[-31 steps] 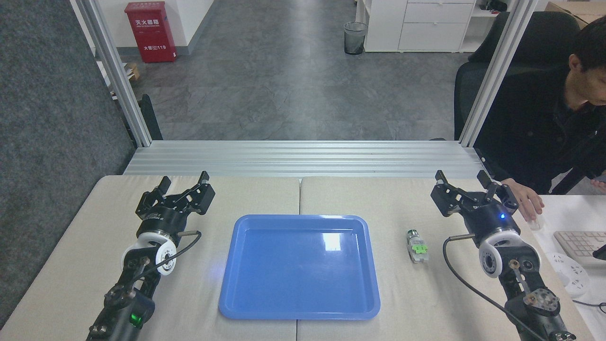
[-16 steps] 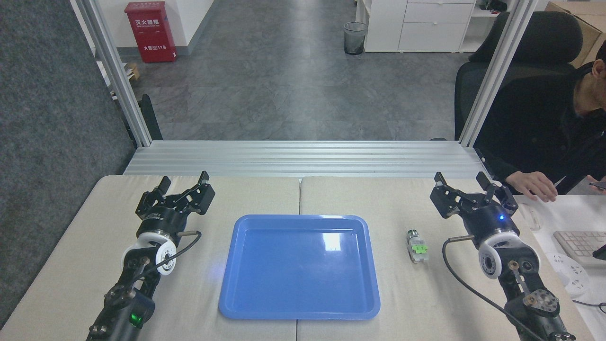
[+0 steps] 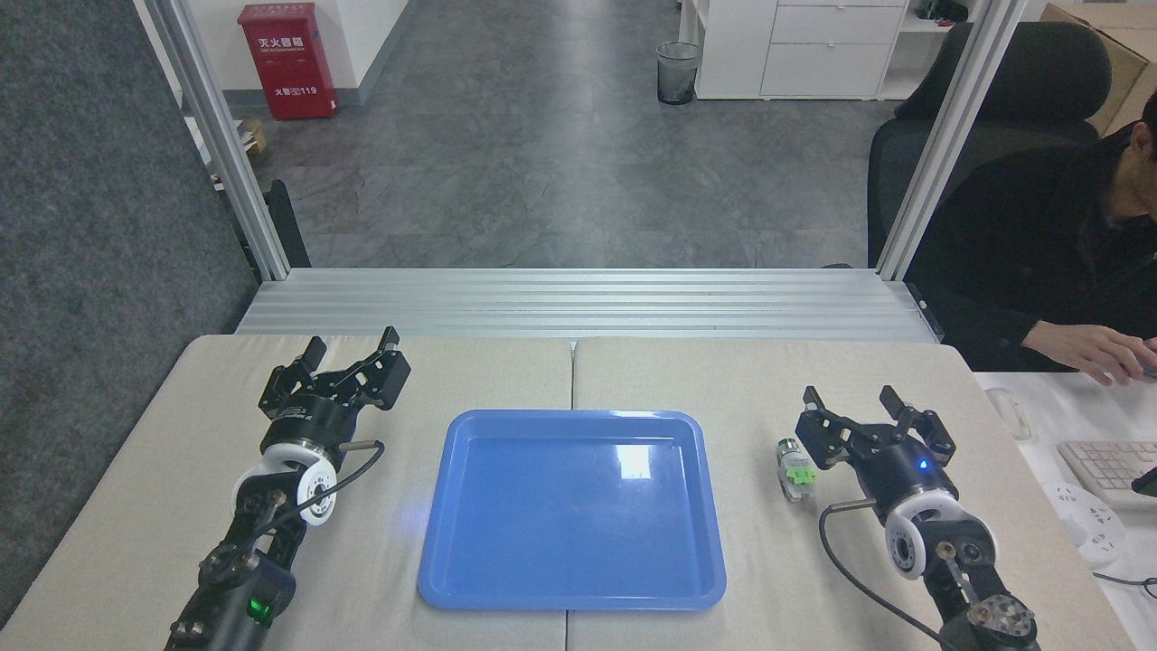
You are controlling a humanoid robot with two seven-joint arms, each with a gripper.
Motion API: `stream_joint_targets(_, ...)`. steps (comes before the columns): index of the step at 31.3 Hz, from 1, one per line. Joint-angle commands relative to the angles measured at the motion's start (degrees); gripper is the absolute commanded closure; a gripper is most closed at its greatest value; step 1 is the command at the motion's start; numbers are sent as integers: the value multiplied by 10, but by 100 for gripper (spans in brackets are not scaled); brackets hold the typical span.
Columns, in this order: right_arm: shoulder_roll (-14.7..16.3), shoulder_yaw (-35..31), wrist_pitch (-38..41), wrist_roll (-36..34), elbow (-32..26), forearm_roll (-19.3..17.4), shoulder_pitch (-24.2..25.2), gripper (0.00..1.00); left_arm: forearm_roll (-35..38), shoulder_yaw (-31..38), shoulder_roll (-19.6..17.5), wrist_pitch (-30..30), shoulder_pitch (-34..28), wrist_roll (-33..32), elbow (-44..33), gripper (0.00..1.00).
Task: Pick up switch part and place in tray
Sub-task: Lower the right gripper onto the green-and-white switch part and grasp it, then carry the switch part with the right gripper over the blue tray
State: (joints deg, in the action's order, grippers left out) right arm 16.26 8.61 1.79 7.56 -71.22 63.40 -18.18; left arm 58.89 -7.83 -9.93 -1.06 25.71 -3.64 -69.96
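Plastic switch part [image 3: 795, 469] just right of the tray looks light, rigid, slippery; we'd pinch its green middle. Right claw [image 3: 853, 406] spread apart just beside it, left claw [image 3: 352, 347] apart too.

Tray [image 3: 571, 579]: glossy blue plastic, smooth, window glare on it. Table [image 3: 768, 588]: matt beige, soft-looking cloth-like cover, seam down the middle. Switch part [image 3: 794, 468]: whitish translucent plastic body, bright green plastic block, dark shiny metal end. Left gripper [image 3: 351, 344] and right gripper [image 3: 848, 398]: matt black, hard plastic or coated metal, can't tell which; white glossy rings at the wrists. Rails [image 3: 578, 303] behind the table: ribbed brushed aluminium, satin finish. Floor [image 3: 542, 163]: smooth grey, stone-look, slight sheen. Wall panel [image 3: 90, 226] on the left: rough grey carpet-like fabric.
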Motion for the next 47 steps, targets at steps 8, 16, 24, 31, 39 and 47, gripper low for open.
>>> stream_joint_targets(8,-55,41,-2,1,129,-6,12,0,0,0,0,0,0,0,0,0)
stream_joint_targets(16,-70,42,0,-1,157,-6,12,0,0,0,0,0,0,0,0,0)
stream_joint_targets(24,-83,46,-1,-4,183,-6,0,0,0,0,0,0,0,0,0,0)
stream_joint_targets(31,-84,45,-9,-8,181,-8,-4,15,0,0,0,0,0,0,0,0)
stream_joint_targets(39,-81,35,-3,-37,177,-14,-3,92,0,-1,0,0,0,0,0,0)
stream_joint_targets(47,-84,13,-17,-51,163,-21,-13,100,0,0,0,0,0,0,0,0)
